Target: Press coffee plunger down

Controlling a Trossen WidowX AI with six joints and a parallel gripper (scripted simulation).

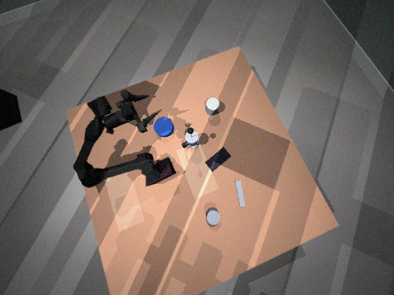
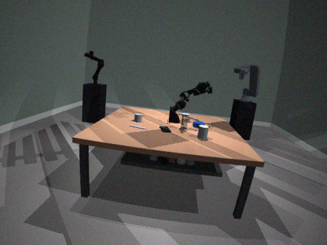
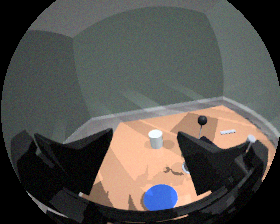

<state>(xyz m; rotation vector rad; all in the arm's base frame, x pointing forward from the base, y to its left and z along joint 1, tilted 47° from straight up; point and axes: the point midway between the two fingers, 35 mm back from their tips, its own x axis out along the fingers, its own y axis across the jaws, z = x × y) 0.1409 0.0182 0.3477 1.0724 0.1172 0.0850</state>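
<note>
- The claw (image 1: 151, 105) is seen spread wide, its two dark pointed fingers (image 1: 139, 97) well apart, with nothing pinched between them.
- It is held up in the air above the table (image 1: 259, 149), as the exterior view shows (image 2: 206, 88), and no object is touched by it.
- In the wrist view the fingers frame the scene from either side, and the blue disc (image 3: 160, 196) is seen low between them.
- From above, the blue disc (image 1: 164, 126) lies just beside the lower fingertip.
- The coffee press (image 1: 191, 137) stands upright on the table just beyond the disc, apart from the claw; its plunger knob (image 3: 203, 120) is seen raised on its rod.
- A white cylinder (image 1: 211, 105) stands near the press, towards the far edge of the table.
- A dark flat slab (image 1: 218, 159) lies near the press on its other side.
- A thin pale strip (image 1: 240, 193) and a grey cylinder (image 1: 212, 216) lie further out, well apart from the claw.
- The arm's base (image 1: 160, 170) is mounted on the table by a dark square plate.
</note>
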